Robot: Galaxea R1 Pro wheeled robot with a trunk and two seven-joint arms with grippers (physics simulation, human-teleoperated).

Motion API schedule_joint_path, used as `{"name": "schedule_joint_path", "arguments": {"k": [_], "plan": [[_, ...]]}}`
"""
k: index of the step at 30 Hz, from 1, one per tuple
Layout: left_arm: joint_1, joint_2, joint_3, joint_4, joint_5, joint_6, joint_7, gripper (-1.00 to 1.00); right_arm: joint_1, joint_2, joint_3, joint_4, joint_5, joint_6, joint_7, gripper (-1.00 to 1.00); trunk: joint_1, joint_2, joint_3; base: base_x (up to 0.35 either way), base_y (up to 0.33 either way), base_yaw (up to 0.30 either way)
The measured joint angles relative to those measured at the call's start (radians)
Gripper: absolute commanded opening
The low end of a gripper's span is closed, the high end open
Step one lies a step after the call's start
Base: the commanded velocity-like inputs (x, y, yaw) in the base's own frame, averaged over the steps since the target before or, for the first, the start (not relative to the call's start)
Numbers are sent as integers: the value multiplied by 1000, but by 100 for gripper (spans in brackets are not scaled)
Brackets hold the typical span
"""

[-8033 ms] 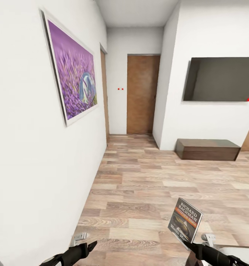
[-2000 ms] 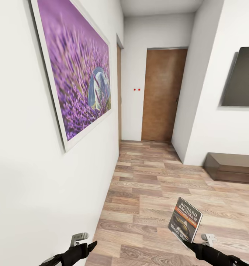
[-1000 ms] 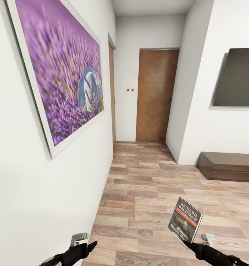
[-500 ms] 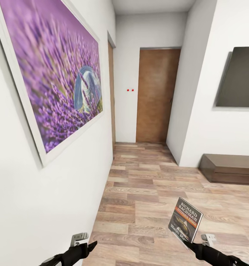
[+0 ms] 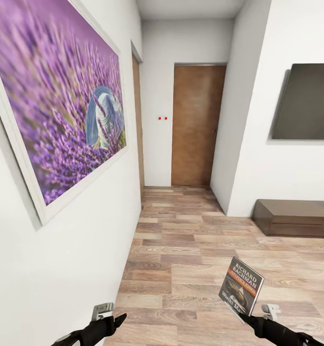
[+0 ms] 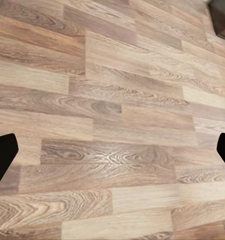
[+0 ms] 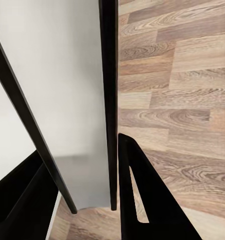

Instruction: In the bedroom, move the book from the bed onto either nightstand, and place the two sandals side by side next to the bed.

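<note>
My right gripper (image 5: 246, 317) is shut on the lower edge of the book (image 5: 241, 287) and holds it upright above the floor. Its dark cover with the orange band and white "Richard Bachman" lettering faces me. In the right wrist view the book (image 7: 108, 100) appears edge-on between the black fingers (image 7: 142, 200). My left gripper (image 5: 117, 318) hangs low beside the left wall. In the left wrist view its fingertips (image 6: 2, 157) stand wide apart and open over bare planks. The bed, the nightstand and the sandals are out of view.
A large purple lavender painting (image 5: 61, 110) hangs on the white wall close at my left. A tan door (image 5: 198, 125) closes the corridor ahead. On the right are a dark wall panel (image 5: 308, 103) and a long low dark cabinet (image 5: 296, 217). Wood-plank floor (image 5: 190, 250) runs ahead.
The whole view has shifted: the painting looms larger and nearer at the left, so the camera has moved along the wall. Both arms and the held book keep their places in the picture.
</note>
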Motion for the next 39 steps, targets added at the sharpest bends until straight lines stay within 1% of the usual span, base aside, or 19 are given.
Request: {"name": "schedule_joint_path", "arguments": {"k": [6, 23, 39], "plan": [[0, 0, 0, 0, 0, 0, 0, 100, 1, 0, 0, 0, 0, 0, -1, -100, 0, 0, 0, 77, 0, -17], [0, 0, 0, 0, 0, 0, 0, 100, 0, 0, 2, 0, 1, 1, 1, -100, -1, 0, 0, 309, 0, -8], [0, 0, 0, 0, 0, 0, 0, 100, 1, 0, 3, 0, 2, 1, 1, -100, -1, 0, 0, 319, 0, -261]]}}
